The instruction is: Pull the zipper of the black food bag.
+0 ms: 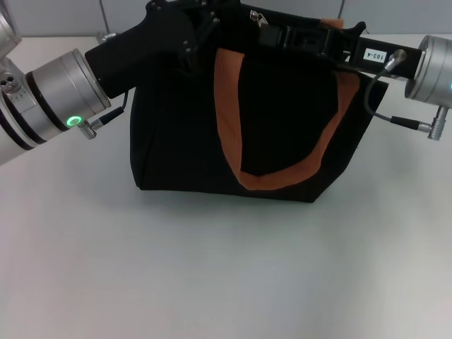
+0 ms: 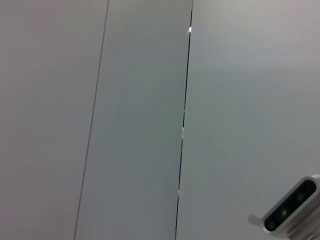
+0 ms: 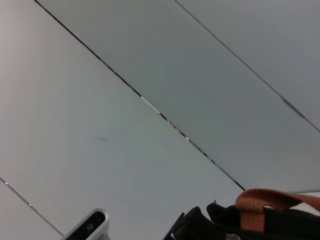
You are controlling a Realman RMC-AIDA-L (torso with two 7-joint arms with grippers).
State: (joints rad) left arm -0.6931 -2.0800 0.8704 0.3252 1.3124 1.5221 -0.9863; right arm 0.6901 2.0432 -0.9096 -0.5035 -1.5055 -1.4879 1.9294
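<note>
With both grippers up at the bag's (image 1: 212, 141) top edge, the zip (image 1: 262, 19) shows as a silver tab just beside the right gripper (image 1: 272, 34); left gripper (image 1: 201, 32) sits near the other end. Can't tell finger state on either. IMO: left should brace the fabric, right pinch the tab only, pull straight along the zip line, w/o snagging the strap (image 1: 229, 106).

The black food bag (image 1: 247, 120) stands upright toward the far side of the desk (image 1: 226, 268), blocking the middle. Bare desk lies open in front of the bag and at both its sides. Above the bag's top both arms crowd in: the left tool (image 1: 201, 28) and right tool (image 1: 282, 34) close together, the zipper (image 1: 262, 19) between them.
</note>
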